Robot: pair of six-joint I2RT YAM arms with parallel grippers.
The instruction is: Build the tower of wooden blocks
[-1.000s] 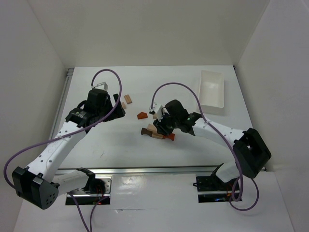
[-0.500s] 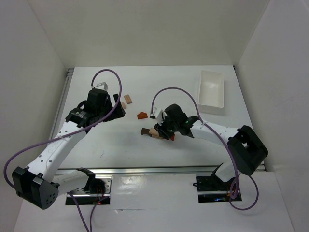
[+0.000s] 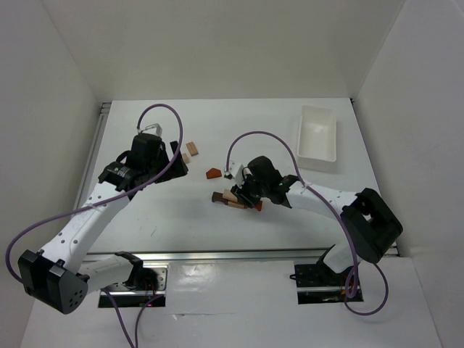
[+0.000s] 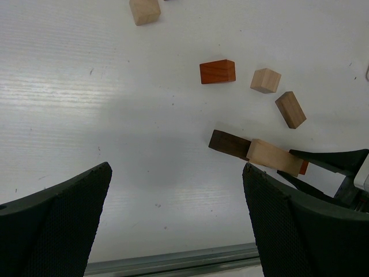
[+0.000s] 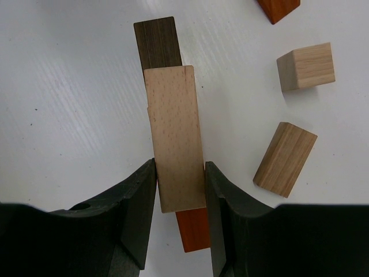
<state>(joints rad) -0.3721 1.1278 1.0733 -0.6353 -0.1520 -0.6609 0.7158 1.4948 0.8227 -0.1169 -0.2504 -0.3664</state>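
On the white table, between white walls, the right gripper pinches a tan bar stacked over a dark bar and an orange bar mid-table; the left gripper hangs spread wide.

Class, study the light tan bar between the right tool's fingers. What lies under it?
A dark brown bar pokes out past its far end and a reddish-orange piece past its near end. Whether they meet is hidden by the light tan bar.
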